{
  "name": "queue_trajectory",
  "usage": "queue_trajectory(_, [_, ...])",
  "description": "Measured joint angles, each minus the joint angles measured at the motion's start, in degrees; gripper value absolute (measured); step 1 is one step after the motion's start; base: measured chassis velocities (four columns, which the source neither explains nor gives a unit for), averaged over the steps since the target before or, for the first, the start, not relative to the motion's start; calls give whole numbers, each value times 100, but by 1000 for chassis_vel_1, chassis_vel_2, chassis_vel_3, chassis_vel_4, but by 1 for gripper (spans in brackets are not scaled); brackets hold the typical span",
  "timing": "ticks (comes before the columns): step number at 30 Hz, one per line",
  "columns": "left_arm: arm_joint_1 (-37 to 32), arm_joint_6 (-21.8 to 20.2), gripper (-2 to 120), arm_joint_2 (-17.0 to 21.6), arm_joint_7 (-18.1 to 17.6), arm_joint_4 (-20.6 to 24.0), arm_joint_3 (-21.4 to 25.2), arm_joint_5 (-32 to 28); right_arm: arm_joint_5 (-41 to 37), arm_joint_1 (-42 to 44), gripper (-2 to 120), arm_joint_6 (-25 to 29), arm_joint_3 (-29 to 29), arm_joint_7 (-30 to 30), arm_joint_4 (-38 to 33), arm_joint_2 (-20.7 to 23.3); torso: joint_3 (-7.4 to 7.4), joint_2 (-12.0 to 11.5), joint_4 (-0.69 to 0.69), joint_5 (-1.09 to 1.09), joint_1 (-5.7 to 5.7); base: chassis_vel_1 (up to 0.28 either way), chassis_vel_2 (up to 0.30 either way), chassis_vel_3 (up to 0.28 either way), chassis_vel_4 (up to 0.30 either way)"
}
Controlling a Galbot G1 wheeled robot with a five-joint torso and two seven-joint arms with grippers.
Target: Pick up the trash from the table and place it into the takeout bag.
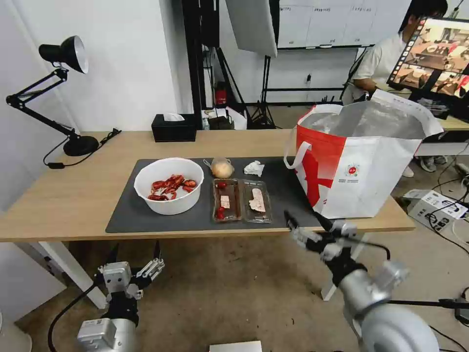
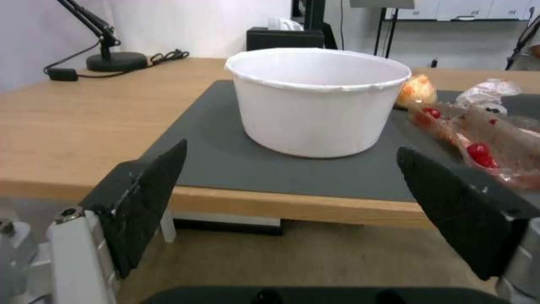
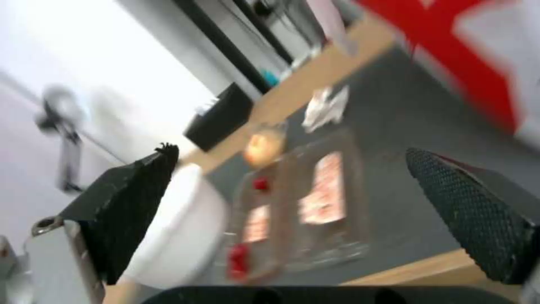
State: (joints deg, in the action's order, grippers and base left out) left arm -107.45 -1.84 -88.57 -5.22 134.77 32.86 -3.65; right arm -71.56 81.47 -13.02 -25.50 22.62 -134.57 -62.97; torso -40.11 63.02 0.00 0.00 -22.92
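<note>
Light-wood table, dark grey mat, desk lamp, black tissue box, takeout bag

The right wrist view is smeared: the big red-and-white takeout bag is cut off at the edge, and the crumpled white tissue is a pale blur. From the left wrist, the round white bowl hides its contents behind its wall. The clear hinged plastic tray runs off the edge.

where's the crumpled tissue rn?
Head view: crumpled tissue lies on the mat's far edge, between the knotted bag and the takeout bag.
</note>
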Motion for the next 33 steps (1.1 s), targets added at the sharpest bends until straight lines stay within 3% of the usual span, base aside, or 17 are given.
queue_trajectory(1, [0, 0, 100, 0, 0, 0, 0, 0, 0, 0, 100, 0, 0, 0, 0, 0, 0, 0, 0, 0, 0, 0, 0, 0, 0])
queue_trajectory(3, [-5, 0, 100, 16, -26, 0, 28, 11, -1220, -470, 100, 132, 175, 599, 154, 17, 0, 0, 0, 0, 0, 0, 0, 0, 0])
queue_trajectory(4, [-5, 0, 100, 16, -26, 0, 28, 11, -1220, -470, 100, 132, 175, 599, 154, 17, 0, 0, 0, 0, 0, 0, 0, 0, 0])
queue_trajectory(6, [-10, 0, 100, 32, -42, 3, 57, 22, -2051, -848, 100, 285, 404, 1090, 327, -12, 0, 0, 0, -1, 0, 0, 0, 0, 0])
queue_trajectory(10, [-44, -1, 100, 28, -43, 4, 72, 62, -2502, -1252, 100, 364, 819, 1667, 572, -151, 0, 0, 0, -1, 0, 0, 0, 0, 0])
queue_trajectory(17, [-67, -22, 100, 34, -41, -66, 117, 135, -2547, -1788, 100, 392, 1304, 2475, 928, -507, 0, 0, -1, 0, 0, 0, 0, 0, 0])
queue_trajectory(33, [-133, -168, 100, 47, -42, -153, 249, 78, -2442, -2376, 100, 491, 1700, 3057, 1360, -896, 0, 0, 0, 0, 0, 0, 0, 0, 0])
